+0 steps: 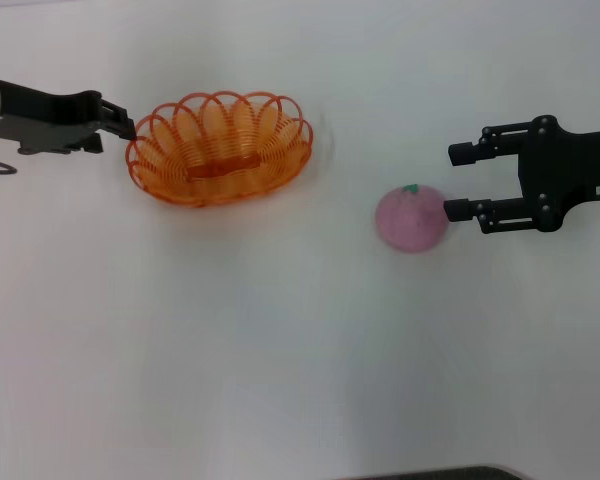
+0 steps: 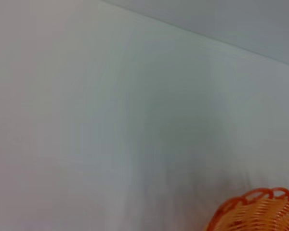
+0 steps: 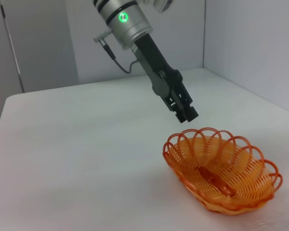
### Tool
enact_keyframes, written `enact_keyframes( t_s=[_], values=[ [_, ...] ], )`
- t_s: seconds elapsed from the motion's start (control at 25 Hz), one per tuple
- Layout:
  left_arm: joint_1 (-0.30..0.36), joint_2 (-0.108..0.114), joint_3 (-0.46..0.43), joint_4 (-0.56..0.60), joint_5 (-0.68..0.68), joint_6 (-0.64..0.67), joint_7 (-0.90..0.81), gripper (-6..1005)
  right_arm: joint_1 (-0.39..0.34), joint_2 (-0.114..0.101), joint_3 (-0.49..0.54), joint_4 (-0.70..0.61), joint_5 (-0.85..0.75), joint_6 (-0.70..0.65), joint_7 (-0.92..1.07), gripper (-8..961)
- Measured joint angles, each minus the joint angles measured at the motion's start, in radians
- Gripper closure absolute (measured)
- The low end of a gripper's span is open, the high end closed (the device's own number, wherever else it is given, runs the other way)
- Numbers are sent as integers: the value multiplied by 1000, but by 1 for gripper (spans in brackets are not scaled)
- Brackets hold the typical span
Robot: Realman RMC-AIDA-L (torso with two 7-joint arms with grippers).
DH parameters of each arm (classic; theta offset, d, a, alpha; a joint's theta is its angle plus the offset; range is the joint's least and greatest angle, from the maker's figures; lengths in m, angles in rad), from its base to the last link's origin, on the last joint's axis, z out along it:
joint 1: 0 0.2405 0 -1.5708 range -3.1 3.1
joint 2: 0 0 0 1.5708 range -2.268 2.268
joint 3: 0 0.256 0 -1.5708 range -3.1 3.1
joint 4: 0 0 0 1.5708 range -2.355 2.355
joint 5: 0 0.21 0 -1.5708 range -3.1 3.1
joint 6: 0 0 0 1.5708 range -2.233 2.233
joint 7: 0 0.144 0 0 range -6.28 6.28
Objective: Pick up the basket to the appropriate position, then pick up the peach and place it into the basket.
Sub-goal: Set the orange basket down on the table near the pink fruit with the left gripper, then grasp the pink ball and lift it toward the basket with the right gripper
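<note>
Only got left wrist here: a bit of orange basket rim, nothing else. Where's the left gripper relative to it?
Observer: The left gripper hovers just above the basket rim, at the basket's left end.
Operator: Peach in yet?
Observer: No. The peach lies on the table, apart from the basket, to its right.
Operator: Right arm?
Observer: The right gripper is open, with its lower fingertip at the peach's right side.
</note>
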Motion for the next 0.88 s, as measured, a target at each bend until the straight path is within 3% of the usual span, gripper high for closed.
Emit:
enact_keyframes(
  t_s=[0.08,0.2,0.52,0.72,0.88],
  values=[
    [11,0,0,22,1,1,16,722,1,0,1,0,0,0,6,255],
    [32,-2,0,67,-9,8,65,526,4,-1,4,0,1,0,23,255],
    [127,-7,-4,250,-126,31,303,500,13,5,31,4,2,23,69,255],
    [248,-9,-15,390,-397,125,599,484,17,7,55,15,17,62,114,254],
    [309,-10,-76,346,-627,262,883,471,13,8,69,33,56,86,142,254]
  ],
)
